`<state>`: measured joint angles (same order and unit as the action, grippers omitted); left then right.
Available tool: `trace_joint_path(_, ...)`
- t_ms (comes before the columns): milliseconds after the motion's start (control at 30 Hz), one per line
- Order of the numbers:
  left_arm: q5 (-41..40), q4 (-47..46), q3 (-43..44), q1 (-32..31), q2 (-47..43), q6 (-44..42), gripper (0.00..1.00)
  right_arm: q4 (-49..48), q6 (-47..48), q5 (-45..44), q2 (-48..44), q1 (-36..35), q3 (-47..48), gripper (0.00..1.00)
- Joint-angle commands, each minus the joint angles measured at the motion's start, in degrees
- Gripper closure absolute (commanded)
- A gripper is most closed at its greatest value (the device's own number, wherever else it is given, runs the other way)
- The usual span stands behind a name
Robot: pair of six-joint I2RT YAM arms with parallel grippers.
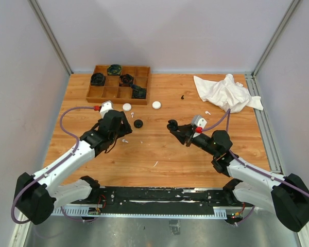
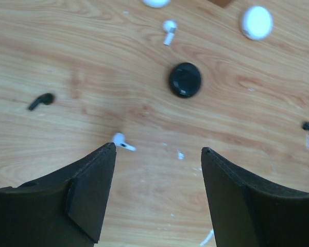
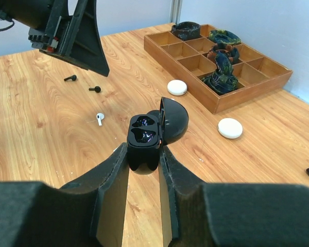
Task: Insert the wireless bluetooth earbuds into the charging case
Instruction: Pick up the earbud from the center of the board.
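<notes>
My right gripper [image 3: 144, 157] is shut on a black charging case [image 3: 143, 135], lid [image 3: 173, 120] flipped open and both sockets showing empty. In the top view that case [image 1: 172, 124] hangs just above the table's middle. My left gripper [image 2: 158, 150] is open and hovers low over the wood. A white earbud [image 2: 122, 141] lies just past its left fingertip [image 2: 109, 149], nothing between the fingers. More earbuds lie loose: two black ones [image 2: 40, 101] to the left, a white one [image 2: 169, 31] farther off, and a black one [image 2: 308, 126] at the right. From the right wrist I see the white earbud [image 3: 99, 118] and three black ones [image 3: 95, 89].
A closed black round case [image 2: 185, 80] and two white cases [image 1: 126, 107] [image 1: 156, 105] lie ahead of the left gripper. A wooden divided tray [image 1: 100, 93] with dark items stands at the back left. A crumpled white cloth [image 1: 226, 92] lies back right, a white earbud [image 1: 208, 112] near it.
</notes>
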<state>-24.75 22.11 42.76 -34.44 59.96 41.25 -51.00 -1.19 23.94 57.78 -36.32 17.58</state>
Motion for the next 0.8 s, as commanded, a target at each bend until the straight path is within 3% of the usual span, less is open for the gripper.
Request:
trace_joint_path(0, -0.1, 3.3, -1.5, 6.3, 1.4, -0.2, 0.28, -0.4, 0.5, 0.5, -1.0, -1.0, -0.9, 0.99)
trace_joint_path(400, 2.5, 8.6, 2.9, 23.1, 11.5, -7.7, 0.33, -0.3, -0.3, 1.8, -2.5, -1.1, -2.1, 0.99)
trace_joint_path(633, 6.8, 14.2, 9.9, 29.8, 19.9, -20.5, 0.35, -1.3, -0.7, 2.0, -3.8, -1.1, -3.0, 0.99)
trace_joint_path(767, 4.9, 15.6, 12.0, 31.2, 23.8, -28.0, 0.35, -1.5, -0.6, 1.7, -5.0, -1.3, -3.7, 0.99)
